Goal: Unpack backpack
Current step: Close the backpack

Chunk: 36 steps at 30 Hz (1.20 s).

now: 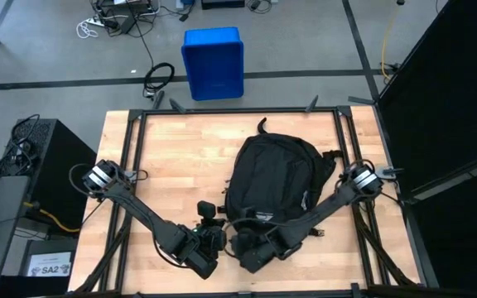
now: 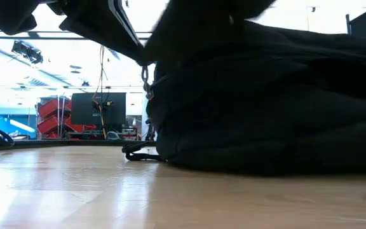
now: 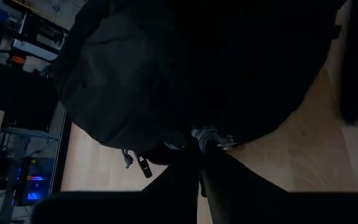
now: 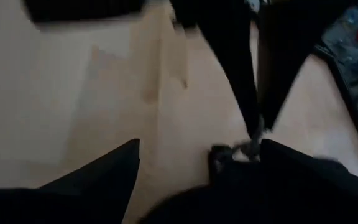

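My left tool (image 3: 202, 163) is pinched tight on a grey zipper pull (image 3: 211, 138) at the near end of the backpack (image 1: 272, 178); in its wrist view the two fingers (image 3: 179, 177) meet right under the pull, with black fabric bulging beyond. My right tool (image 4: 197, 163) stands wide, its fingers (image 4: 107, 169) well apart over the backpack's edge and the wood beside it. I see another small metal pull (image 4: 252, 146) near the inner finger, but the fingers are not closed on it, and I cannot tell whether they touch it.

From above, both tools sit close together at the near edge of the bench (image 1: 172, 157), just at the backpack's near end. The backpack lies flat on the wood, right of middle, its top handle pointing to the far side and its white logo (image 1: 258, 213) near the tools.

I cannot see inside the backpack from any camera, and I cannot tell how far the zipper is open. In the low view the pack (image 2: 265, 102) fills most of the right side of the picture as a dark mass, and the arms above are cut off.

On the floor beyond the bench stands a blue bin (image 1: 213, 62); I cannot make out anything in it.
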Available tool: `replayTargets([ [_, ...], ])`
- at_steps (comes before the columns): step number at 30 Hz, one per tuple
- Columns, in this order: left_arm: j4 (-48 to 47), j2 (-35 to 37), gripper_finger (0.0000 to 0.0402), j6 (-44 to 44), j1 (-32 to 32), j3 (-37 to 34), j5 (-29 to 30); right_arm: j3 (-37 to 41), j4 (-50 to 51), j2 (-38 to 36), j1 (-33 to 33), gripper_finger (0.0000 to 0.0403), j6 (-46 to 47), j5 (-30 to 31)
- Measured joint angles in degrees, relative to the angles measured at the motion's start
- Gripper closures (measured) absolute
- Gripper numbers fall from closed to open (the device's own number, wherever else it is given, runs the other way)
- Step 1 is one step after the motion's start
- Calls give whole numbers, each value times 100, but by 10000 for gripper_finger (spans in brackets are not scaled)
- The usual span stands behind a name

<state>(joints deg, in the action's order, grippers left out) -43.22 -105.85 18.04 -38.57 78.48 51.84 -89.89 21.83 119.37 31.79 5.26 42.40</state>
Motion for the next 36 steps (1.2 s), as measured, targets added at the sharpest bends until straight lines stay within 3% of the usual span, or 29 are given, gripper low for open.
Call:
replayTargets([
  [4, 16, 6, 401, 5, 7, 3, 1, -8, 758, 187, -178, 87, 447, 187],
  [8, 37, 6, 401, 7, 11, 4, -10, -4, 1302, 291, -315, 122, 831, 425],
  [11, 59, 6, 401, 11, 15, 4, -10, -4, 1328, 309, -341, 189, 855, 432],
  [15, 66, 10, 401, 11, 11, 7, -8, -2, 1314, 306, -325, 340, 816, 421],
  [17, 63, 12, 401, 15, 9, 7, -8, -1, 1318, 306, -271, 382, 680, 488],
  [24, -443, 25, 401, 301, 3, 24, 113, 11, 1554, 117, 229, 400, 820, 687],
  [32, -1194, 294, 401, 1093, -67, 39, 573, -6, 3134, -541, 1012, 402, 2645, 1382],
  [36, -1547, 495, 401, 1284, -115, 14, 627, 2, 3756, -765, 1320, 402, 3239, 1339],
])
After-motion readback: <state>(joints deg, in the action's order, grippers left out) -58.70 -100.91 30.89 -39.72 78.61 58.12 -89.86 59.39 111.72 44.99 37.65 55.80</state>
